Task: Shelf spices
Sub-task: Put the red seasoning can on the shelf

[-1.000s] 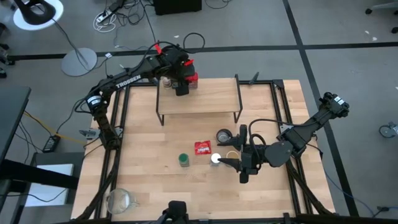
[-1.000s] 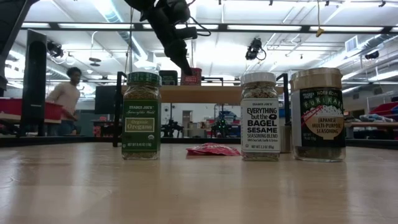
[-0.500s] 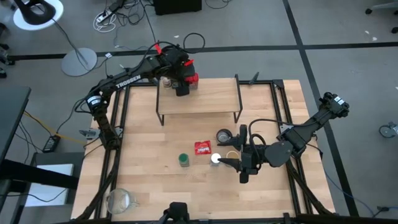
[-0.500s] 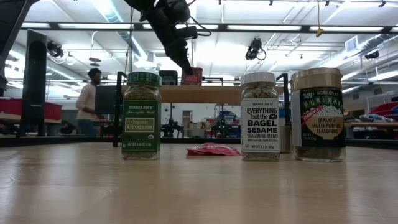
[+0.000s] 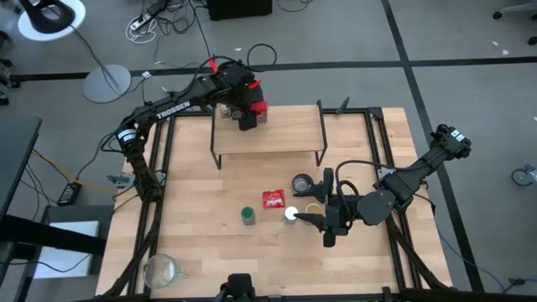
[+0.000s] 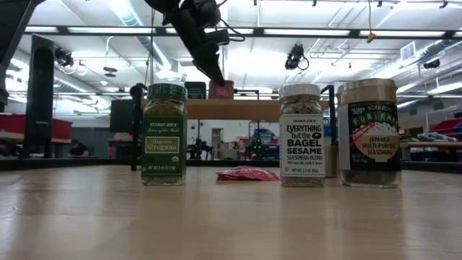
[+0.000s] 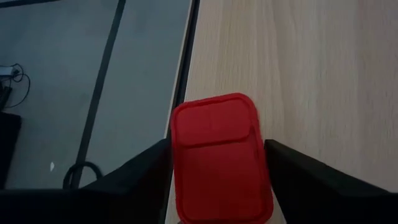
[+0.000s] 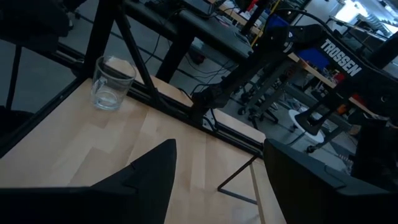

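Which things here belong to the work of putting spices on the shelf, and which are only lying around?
Part of the job:
- red tin, between the left gripper fingers, on the shelf
- green jar
- white-capped jar
- tan-lidded jar
- right gripper, high above the table

Only lying around:
- flat red packet
- metal cup
- glass mug

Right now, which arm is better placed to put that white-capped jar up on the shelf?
The right: its end effector sits part open high above the table. The left end effector is busy at the red tin on the shelf.
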Controlling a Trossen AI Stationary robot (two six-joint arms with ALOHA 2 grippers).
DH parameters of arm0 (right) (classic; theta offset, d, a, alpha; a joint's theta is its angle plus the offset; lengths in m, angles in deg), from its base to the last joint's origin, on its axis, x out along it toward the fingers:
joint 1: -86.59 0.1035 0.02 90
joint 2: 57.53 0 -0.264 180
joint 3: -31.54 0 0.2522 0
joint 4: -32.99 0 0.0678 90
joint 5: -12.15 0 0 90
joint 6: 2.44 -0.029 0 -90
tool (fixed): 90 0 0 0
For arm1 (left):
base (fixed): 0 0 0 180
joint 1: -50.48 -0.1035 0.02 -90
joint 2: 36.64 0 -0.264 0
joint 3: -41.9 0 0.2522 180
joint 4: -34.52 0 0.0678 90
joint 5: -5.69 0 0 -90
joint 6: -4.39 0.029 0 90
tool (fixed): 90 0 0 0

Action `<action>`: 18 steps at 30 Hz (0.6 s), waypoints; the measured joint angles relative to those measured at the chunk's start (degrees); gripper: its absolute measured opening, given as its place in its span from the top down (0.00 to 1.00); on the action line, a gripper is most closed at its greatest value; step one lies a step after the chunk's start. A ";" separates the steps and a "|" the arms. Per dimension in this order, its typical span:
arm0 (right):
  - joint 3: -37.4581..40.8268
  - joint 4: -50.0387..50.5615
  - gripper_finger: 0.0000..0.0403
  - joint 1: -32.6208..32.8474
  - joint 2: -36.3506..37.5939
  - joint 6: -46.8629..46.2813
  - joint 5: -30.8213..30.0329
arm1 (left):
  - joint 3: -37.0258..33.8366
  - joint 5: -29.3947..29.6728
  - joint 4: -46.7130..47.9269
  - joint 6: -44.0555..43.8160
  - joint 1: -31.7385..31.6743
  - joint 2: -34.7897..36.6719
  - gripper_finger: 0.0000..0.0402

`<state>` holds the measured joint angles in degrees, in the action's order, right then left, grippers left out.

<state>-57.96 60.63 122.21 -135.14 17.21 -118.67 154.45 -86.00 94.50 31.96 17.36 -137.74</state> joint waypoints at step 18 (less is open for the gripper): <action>0.00 0.03 0.40 0.00 0.01 0.01 0.00 | 0.00 0.85 -3.42 0.28 1.80 0.31 0.35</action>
<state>-57.96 60.66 122.21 -135.14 17.22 -118.67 154.45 -85.15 91.09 32.25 19.16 -137.43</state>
